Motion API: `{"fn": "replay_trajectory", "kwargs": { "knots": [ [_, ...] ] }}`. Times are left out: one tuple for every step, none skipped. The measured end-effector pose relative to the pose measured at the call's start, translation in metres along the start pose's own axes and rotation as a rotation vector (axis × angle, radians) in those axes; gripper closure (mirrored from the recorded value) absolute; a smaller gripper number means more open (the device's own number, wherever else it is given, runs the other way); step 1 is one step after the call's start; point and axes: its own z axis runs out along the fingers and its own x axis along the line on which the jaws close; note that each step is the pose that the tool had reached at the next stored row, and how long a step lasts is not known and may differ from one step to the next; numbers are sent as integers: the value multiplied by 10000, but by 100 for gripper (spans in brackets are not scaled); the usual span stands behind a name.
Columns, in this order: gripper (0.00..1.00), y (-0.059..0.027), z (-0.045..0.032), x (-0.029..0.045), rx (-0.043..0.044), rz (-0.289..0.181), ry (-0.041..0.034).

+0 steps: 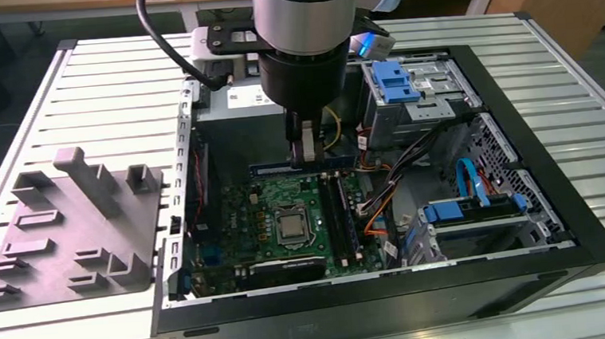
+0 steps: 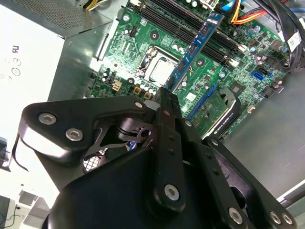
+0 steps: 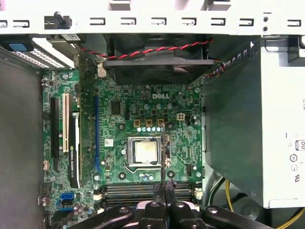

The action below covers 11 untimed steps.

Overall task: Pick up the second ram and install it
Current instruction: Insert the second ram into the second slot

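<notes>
My gripper (image 1: 304,152) hangs inside the open computer case, shut on the second ram (image 1: 277,169), a thin blue stick held level above the green motherboard (image 1: 268,208). In the second wrist view the ram (image 2: 196,44) sticks out from between the black fingers (image 2: 164,102), with a row of dark chips along it. It crosses above the processor socket (image 2: 157,69) and the long dark memory slots (image 2: 177,18). In the first wrist view the ram (image 3: 163,152) shows edge-on as a thin line over the socket (image 3: 145,152), with the slots (image 3: 128,191) near the gripper (image 3: 165,190).
A grey plastic tray (image 1: 72,225) with upright tabs lies outside the case at the exterior view's left. Inside the case are the power supply (image 3: 257,119), a fan (image 3: 157,67), a graphics card (image 1: 277,269), drive bays (image 1: 414,82) with blue latches, and loose cables (image 1: 388,171).
</notes>
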Motion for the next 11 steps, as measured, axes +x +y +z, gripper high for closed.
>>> {"fn": "replay_trajectory", "kwargs": {
  "knots": [
    [89, 0, 0, 0, 0, 0, 1],
    [89, 0, 0, 0, 0, 0, 1],
    [89, 0, 0, 0, 0, 0, 0],
    [89, 0, 0, 0, 0, 0, 0],
    [89, 0, 1, 0, 0, 0, 0],
    [89, 0, 1, 0, 0, 0, 0],
    [89, 0, 1, 0, 1, 0, 0],
    [89, 0, 0, 0, 1, 0, 1],
    [89, 0, 0, 0, 1, 5, 1],
    [89, 0, 1, 0, 4, 68, 0],
    [89, -1, 3, 0, 10, 211, -3]
  ]
}}
